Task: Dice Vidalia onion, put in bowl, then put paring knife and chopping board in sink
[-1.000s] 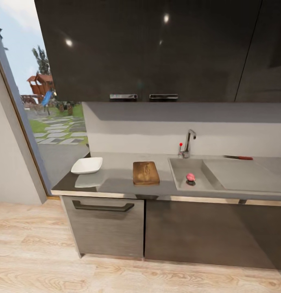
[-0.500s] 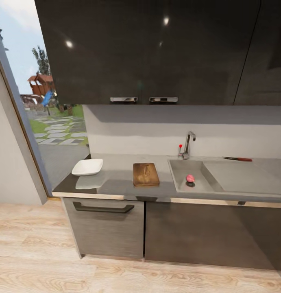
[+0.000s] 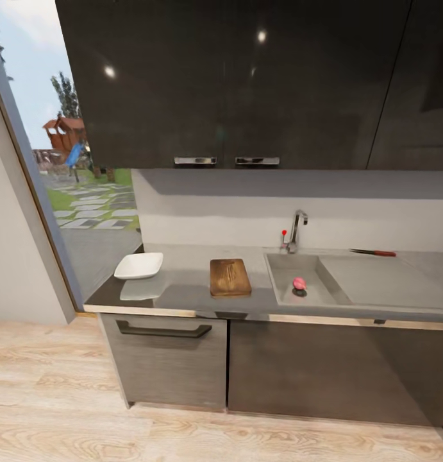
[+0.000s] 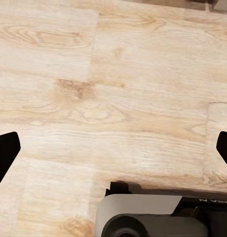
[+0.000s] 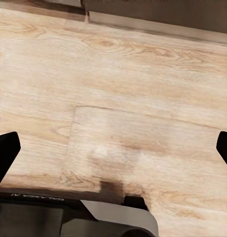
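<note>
The counter view has slid slightly as the robot rolls; both pincers hang spread over the floor, well short of the Vidalia onion (image 3: 299, 283) in the sink (image 3: 280, 296), so close in squarely first.

Kitchen: sink (image 3: 297, 273) (gooseneck tap (image 3: 297, 228)), cabinets (image 3: 234, 83)

Access ahead of me: dark wall cupboards (image 3: 234, 83) overhang the countertop (image 3: 183, 285); tap (image 3: 297, 230) stands behind the sink (image 3: 311, 285); open worktop between bowl (image 3: 139, 265) and chopping board (image 3: 229, 277).

Streaky wooden chopping board (image 3: 230, 277) on glossy grey countertop (image 3: 183, 289)
</note>
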Controlling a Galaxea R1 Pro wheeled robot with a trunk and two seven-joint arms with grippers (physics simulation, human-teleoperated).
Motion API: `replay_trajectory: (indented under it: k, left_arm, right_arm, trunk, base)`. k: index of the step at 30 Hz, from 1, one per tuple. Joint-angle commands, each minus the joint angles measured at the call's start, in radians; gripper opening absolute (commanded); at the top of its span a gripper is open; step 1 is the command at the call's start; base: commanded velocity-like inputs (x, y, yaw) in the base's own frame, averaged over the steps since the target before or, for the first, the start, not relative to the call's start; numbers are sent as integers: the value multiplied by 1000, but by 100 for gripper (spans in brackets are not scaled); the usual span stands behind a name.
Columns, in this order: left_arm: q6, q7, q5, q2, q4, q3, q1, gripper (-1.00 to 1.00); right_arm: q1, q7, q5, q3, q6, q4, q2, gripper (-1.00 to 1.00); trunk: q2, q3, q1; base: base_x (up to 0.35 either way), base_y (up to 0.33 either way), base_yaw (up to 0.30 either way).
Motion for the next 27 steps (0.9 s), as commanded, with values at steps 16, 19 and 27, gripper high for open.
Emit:
replay_trajectory:
  k: [16,19,27]
  left_arm:
    - [-1,0,7,0,-1,-1,0,100]
    - [0,0,7,0,-1,-1,0,100]
    - [-1,0,7,0,-1,-1,0,100]
  right_arm:
    - [0,-7,4,3,0,-1,0,100]
    - [0,-7,4,2,0,-1,0,100]
    - [0,-7,4,1,0,-1,-1,100]
  trunk:
    - [111,49,-61]
    - [132,59,-73]
    - [188,84,-103]
  base:
    - [0,0,0]
    - [0,0,0]
    - [0,0,0]
